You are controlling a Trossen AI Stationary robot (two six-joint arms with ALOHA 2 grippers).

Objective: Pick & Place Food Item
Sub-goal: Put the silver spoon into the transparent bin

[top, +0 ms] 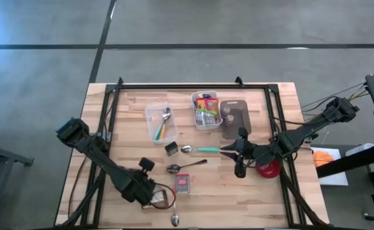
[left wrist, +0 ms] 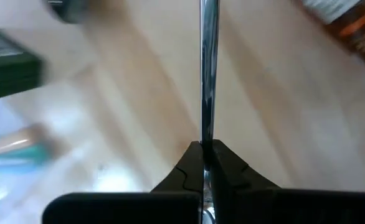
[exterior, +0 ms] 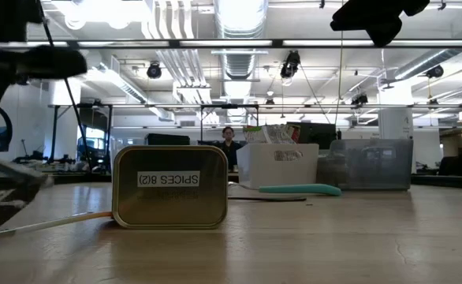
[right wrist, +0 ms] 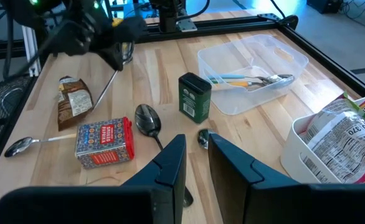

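Note:
My left gripper is at the table's near left, shut on a thin metal utensil shaft. In the right wrist view this shaft slants down from the gripper beside a brown food packet lying flat on the table. A red tin lies right of the packet. My right gripper hovers mid-table, open by a narrow gap, with nothing between its fingers. My left gripper pinches the metal shaft between its two fingers, which come from above pointing steeply down. The shaft runs on past the fingertips and along them. Whether its lower end touches the table, I cannot tell.
A black spoon, a teal-handled spoon and a small dark tin lie mid-table. Behind them stand a clear box with utensils, a white bin of packets and a dark tray with jars. Another spoon lies at the near edge.

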